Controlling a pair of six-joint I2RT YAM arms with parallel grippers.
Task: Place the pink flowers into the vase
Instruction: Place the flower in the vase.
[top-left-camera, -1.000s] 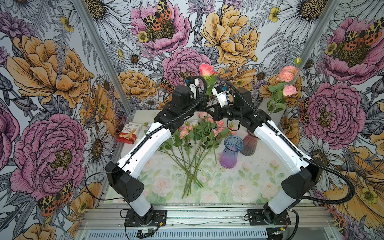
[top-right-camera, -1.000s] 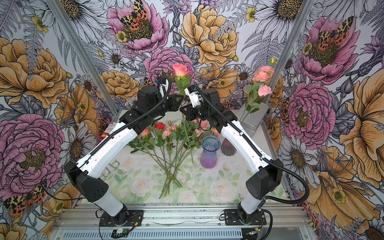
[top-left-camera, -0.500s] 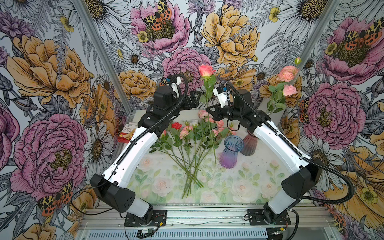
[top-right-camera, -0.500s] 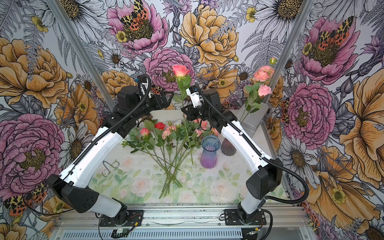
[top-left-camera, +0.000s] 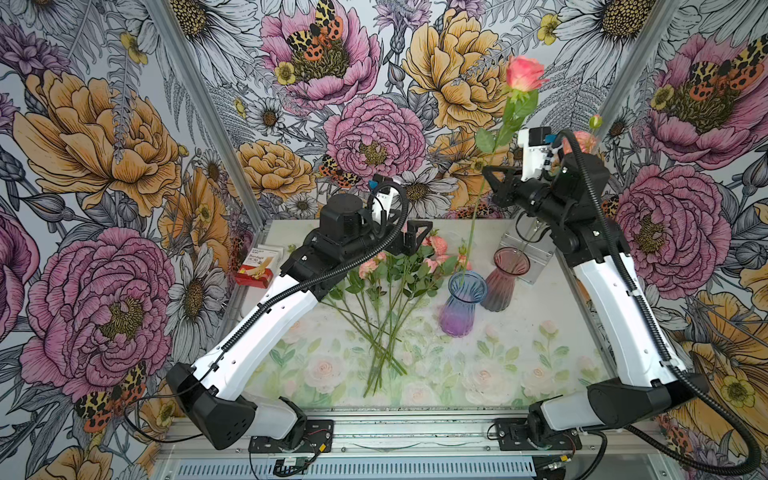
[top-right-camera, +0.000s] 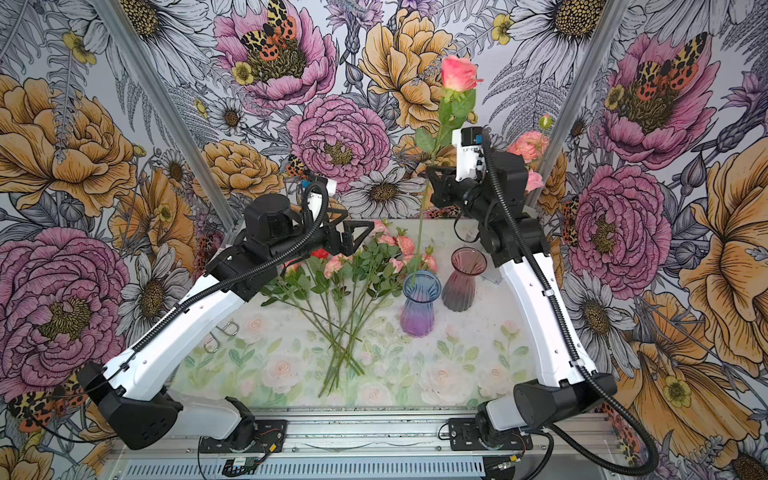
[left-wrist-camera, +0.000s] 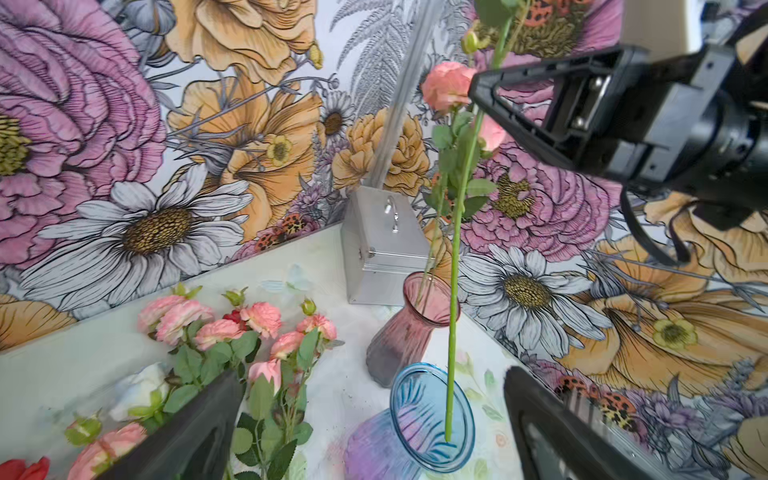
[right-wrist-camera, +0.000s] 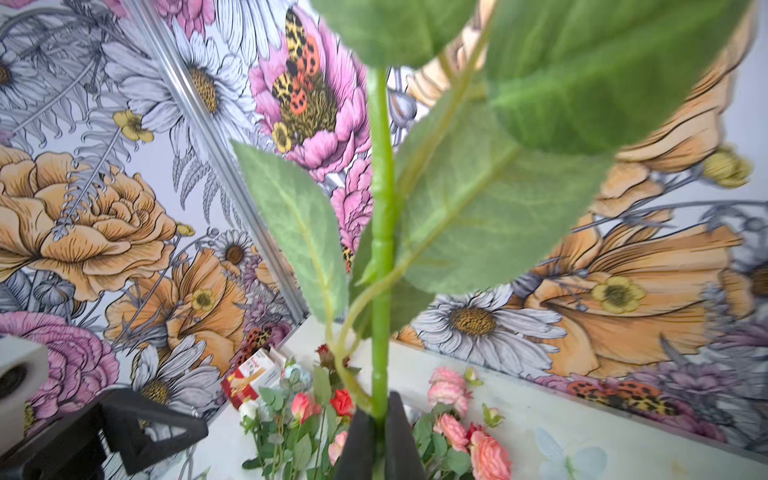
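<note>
1. Left hand (top-right-camera: 357, 220) hung spread and empty over the heap.
2. Pink flowers (top-left-camera: 368, 268) lay heaped on the desk (top-left-camera: 540, 332), too tangled to count.
3. One pink rose (top-left-camera: 524, 72) stood upright, stem tip in the blue vase (top-left-camera: 463, 307).
4. Right hand (top-left-camera: 487, 170) pinched its stem.
5. A second, dark pink vase (top-left-camera: 505, 282) held one spray (top-right-camera: 525, 145).

Red carton (top-left-camera: 254, 272), silver box (left-wrist-camera: 380, 245)

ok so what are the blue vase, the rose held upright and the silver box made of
Blue vase: looks like tinted glass, glossy, ribbed, translucent blue fading to purple.
Held rose: likely artificial; cloth-like matte leaves with woven grain, smooth plastic-looking stem.
Silver box: seems brushed metal with a dull sheen and small handle, though clear plastic can't be ruled out.
</note>
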